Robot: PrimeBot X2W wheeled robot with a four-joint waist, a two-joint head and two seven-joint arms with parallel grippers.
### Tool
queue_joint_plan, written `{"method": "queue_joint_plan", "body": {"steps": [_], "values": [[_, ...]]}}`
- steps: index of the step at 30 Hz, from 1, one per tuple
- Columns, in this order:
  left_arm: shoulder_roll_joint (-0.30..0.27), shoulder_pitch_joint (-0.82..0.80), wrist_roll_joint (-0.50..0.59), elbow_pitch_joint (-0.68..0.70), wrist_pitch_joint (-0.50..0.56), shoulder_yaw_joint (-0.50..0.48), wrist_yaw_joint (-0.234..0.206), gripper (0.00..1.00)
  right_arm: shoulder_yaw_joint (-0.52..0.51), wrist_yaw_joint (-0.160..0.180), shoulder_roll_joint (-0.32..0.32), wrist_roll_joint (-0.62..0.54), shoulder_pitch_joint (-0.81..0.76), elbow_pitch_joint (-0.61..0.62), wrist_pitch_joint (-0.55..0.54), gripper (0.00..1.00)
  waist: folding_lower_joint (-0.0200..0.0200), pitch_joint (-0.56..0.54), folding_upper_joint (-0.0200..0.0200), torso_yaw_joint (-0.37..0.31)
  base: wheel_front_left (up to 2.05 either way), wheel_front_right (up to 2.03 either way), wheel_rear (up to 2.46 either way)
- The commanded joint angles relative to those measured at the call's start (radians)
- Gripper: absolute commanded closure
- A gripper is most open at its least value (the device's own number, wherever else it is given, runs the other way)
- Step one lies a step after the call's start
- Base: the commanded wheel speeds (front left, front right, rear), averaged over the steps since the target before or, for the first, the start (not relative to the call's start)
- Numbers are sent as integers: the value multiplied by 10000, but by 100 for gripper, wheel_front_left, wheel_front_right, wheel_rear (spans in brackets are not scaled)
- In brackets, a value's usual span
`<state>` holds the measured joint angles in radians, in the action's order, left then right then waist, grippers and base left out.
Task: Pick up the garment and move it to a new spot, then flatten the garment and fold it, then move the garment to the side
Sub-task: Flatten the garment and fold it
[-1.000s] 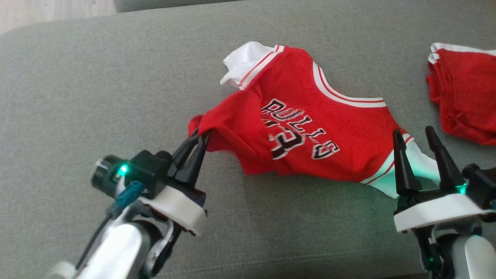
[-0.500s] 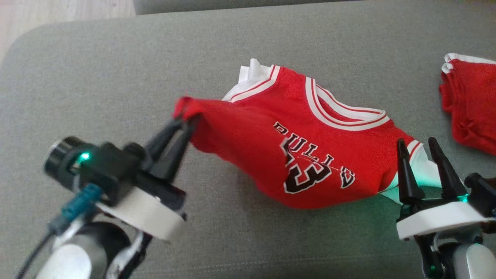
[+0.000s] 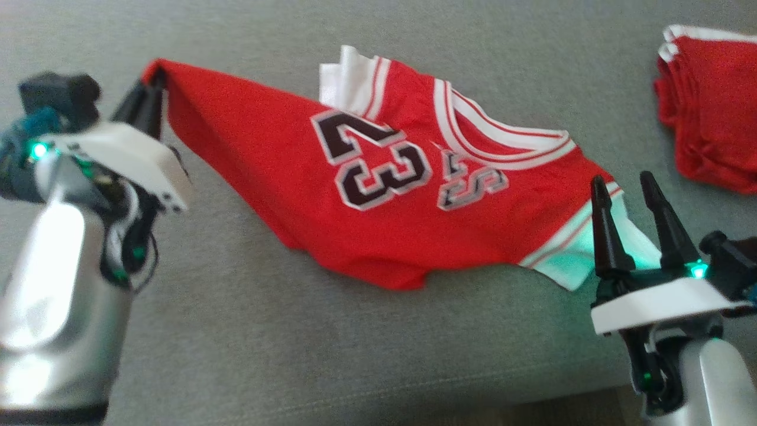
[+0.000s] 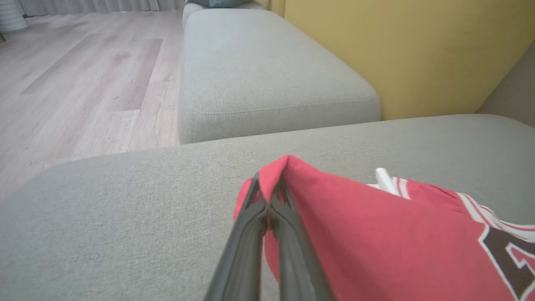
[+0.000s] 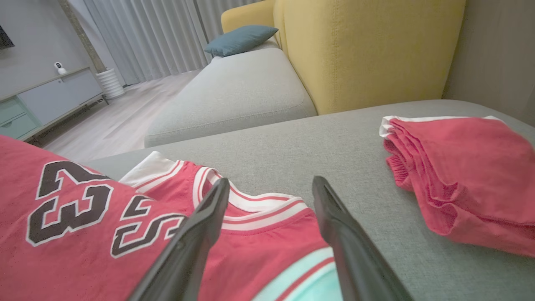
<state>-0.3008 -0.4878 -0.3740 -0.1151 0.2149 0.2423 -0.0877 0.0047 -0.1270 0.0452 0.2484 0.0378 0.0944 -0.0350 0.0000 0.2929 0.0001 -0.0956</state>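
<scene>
The garment (image 3: 331,195) is a red jersey with white trim and a black 23, stretched across the grey cushion (image 3: 331,355). My left gripper (image 3: 151,83) is shut on its red corner at the upper left and holds that corner lifted off the cushion. In the left wrist view the fingers (image 4: 267,209) pinch the red cloth (image 4: 355,234). My right gripper (image 3: 621,183) stands open at the lower right, just over the jersey's white sleeve edge, nothing between its fingers. The right wrist view shows the garment (image 5: 83,217) under and left of the open fingers (image 5: 209,217).
A second pile of red cloth with white edging (image 3: 709,130) lies at the far right of the cushion (image 5: 468,175). Beyond are another grey cushion (image 4: 259,71), a yellow backrest (image 5: 368,46) and wooden floor (image 4: 75,83) off the left edge.
My left gripper has pulled the red corner to the left, spreading the garment so the 23 shows. The head camera has shifted. The right gripper stays open in place.
</scene>
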Motion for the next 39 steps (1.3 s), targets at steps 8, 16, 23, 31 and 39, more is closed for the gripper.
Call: {"method": "queue_joint_plan", "body": {"steps": [8, 16, 23, 31, 39], "values": [[136, -2142, -308, -3996, -1515, -615, 596, 0, 417, -37, 52, 184, 619, -49, 379, 0, 0, 748, -1, -879, 0, 0, 0], [533, -1393, 194, -4362, -4175, -495, 166, 0, 383, -37, 67, -280, 584, 17, 502, 0, 0, 344, -1, -636, 0, 0, 0], [828, 475, 861, -2399, -4732, -466, -806, 0, 461, -37, 263, -574, 392, 293, 309, 0, 0, -281, -1, -149, 0, 0, 0], [1151, 3324, 1492, 681, -4763, -418, -1619, 0, 623, -37, 464, -670, -15, 474, -45, 0, 0, -1063, -1, 386, 0, 0, 0], [1273, 4518, 1591, 1615, -4760, -171, -1831, 0, 552, -37, 408, -668, -385, 629, -219, 0, 0, -1356, -1, 504, 0, 0, 0]]}}
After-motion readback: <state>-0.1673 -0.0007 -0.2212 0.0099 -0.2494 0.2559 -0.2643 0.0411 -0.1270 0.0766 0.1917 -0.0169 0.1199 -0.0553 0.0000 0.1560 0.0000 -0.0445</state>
